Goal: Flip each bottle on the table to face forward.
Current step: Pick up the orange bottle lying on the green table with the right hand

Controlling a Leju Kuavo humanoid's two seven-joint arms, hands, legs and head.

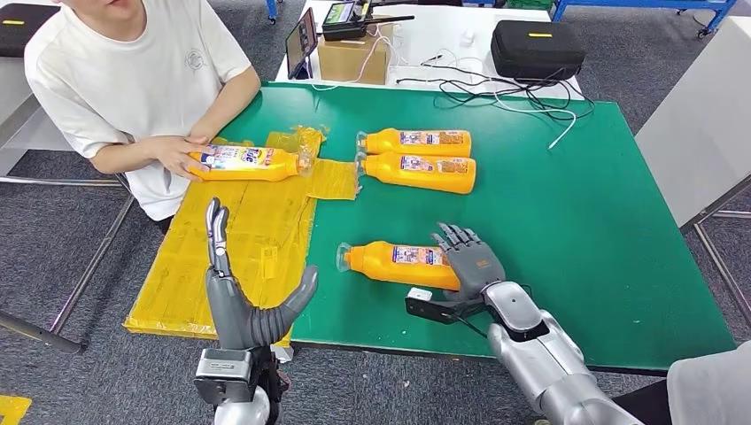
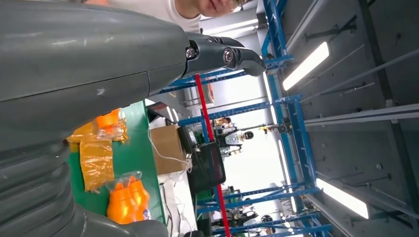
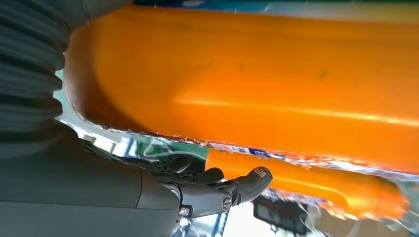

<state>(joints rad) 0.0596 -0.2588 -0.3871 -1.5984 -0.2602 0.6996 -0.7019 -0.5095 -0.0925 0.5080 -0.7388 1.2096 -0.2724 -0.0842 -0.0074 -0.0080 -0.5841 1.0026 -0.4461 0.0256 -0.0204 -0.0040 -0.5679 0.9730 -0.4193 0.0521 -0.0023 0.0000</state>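
Right hand point(image 1: 468, 257) covers the near bottle's point(image 1: 398, 262) base.

The head view looks forward and down from high at the near edge of the green worktop point(image 1: 576, 221), taking in its whole surface and both hands. The left wrist view, turned on its side, sits behind the left hand point(image 2: 74, 74) and looks across the worktop's far edge toward the ceiling lights. The right wrist view is pressed close against the orange bottle point(image 3: 247, 79) near the worktop's near edge; the head view shares this bottle.
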